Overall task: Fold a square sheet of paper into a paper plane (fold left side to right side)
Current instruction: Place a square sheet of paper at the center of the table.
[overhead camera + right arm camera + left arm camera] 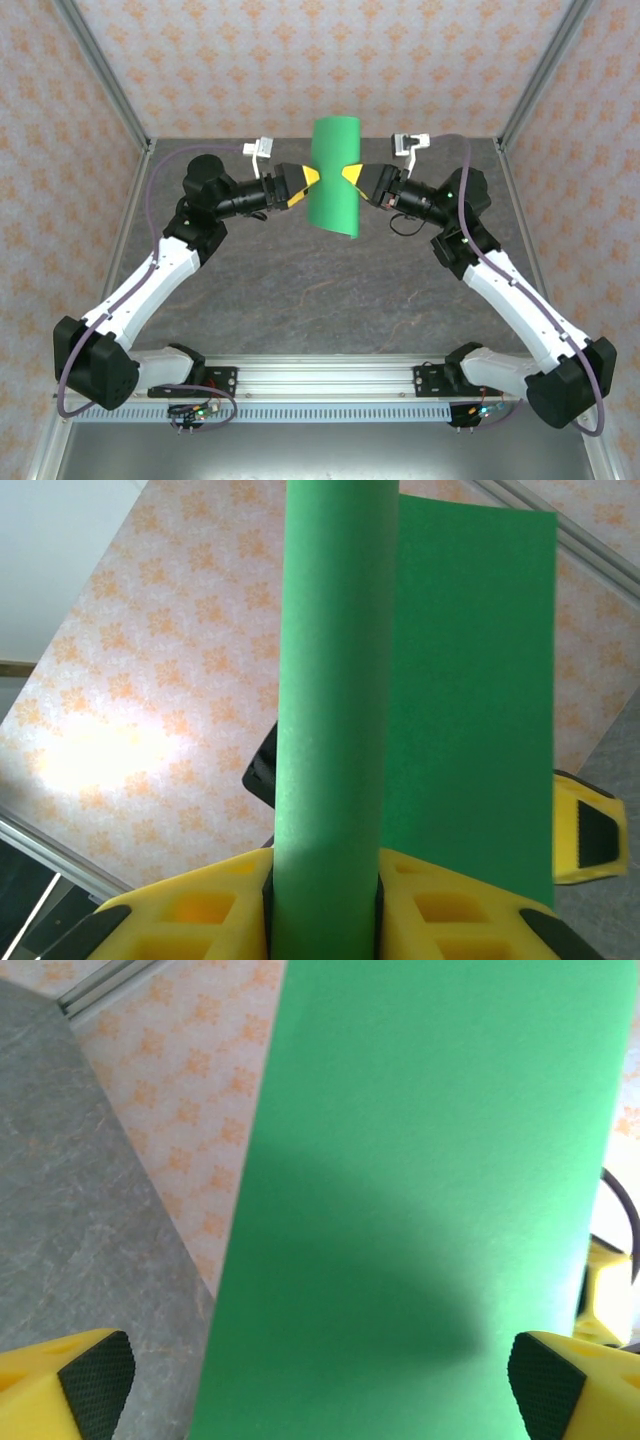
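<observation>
Up between patterned walls (pixel 250 60), over the grey table (pixel 300 290), your right gripper (pixel 322 885) pinches the square sheet of paper (pixel 335 175); left gripper (pixel 315 178) gapes.

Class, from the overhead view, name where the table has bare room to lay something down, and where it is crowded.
Widest bare stretch: the table between left arm and right arm, from the base rail to beneath the square sheet of paper. Crowded: the back middle, where left gripper and right gripper meet the raised sheet.
</observation>
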Controlling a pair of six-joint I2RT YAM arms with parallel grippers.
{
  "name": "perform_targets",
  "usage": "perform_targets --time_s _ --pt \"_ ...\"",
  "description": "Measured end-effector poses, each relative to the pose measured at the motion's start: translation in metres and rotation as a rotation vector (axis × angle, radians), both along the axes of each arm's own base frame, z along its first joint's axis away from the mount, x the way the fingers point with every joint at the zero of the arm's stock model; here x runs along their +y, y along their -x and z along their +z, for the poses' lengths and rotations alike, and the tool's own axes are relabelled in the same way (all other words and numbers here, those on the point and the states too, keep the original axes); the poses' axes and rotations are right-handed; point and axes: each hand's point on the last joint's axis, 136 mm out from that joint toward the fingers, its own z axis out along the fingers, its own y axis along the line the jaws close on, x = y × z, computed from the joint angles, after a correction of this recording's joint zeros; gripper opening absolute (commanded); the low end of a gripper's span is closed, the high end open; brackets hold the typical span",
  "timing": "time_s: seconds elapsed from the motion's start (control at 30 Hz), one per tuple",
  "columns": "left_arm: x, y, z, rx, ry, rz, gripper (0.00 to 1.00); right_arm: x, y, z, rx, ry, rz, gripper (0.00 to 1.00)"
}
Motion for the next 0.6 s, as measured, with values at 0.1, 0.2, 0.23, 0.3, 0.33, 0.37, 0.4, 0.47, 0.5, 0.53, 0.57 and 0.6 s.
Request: perform_targets --time_s 0.1,0.2,0.23,0.3,0.33,0.37,0.4,0.47,0.5,0.53,0.57,0.6 --pt "0.0 0.0 0.005 -0.012 0.015 0.001 0.92 -0.002 0.001 -0.002 0.001 0.012 -0.012 0.29" --pt "0.001 0.002 0.009 -0.022 0.021 0.001 0.88 -0.007 0.003 -0.004 -0.004 0.027 -0.03 0.29" --pt "0.001 0.002 0.01 -0.025 0.022 0.003 0.86 -0.008 0.003 -0.005 -0.006 0.034 -0.037 0.29" --pt "0.002 0.004 0.013 -0.031 0.025 0.004 0.82 -0.011 0.003 -0.007 -0.01 0.048 -0.05 0.29" --pt "0.003 0.005 0.014 -0.036 0.026 0.004 0.79 -0.012 0.003 -0.009 -0.01 0.057 -0.055 0.29" --pt "0.003 0.007 0.016 -0.041 0.028 0.004 0.76 -0.012 0.003 -0.011 -0.009 0.068 -0.06 0.29" --pt "0.004 0.008 0.017 -0.045 0.03 0.004 0.74 -0.012 0.002 -0.014 -0.007 0.078 -0.065 0.29" --pt "0.005 0.011 0.02 -0.057 0.033 0.005 0.67 -0.012 0.0 -0.022 0.004 0.105 -0.077 0.29" --pt "0.005 0.012 0.022 -0.063 0.034 0.007 0.64 -0.012 -0.001 -0.025 0.01 0.116 -0.081 0.29" --pt "0.006 0.014 0.023 -0.07 0.034 0.008 0.61 -0.013 -0.003 -0.029 0.015 0.129 -0.087 0.29" --pt "0.007 0.015 0.025 -0.076 0.033 0.009 0.58 -0.013 -0.004 -0.032 0.018 0.142 -0.092 0.29" --pt "0.007 0.016 0.025 -0.085 0.031 0.01 0.56 -0.013 -0.005 -0.035 0.022 0.151 -0.1 0.29"
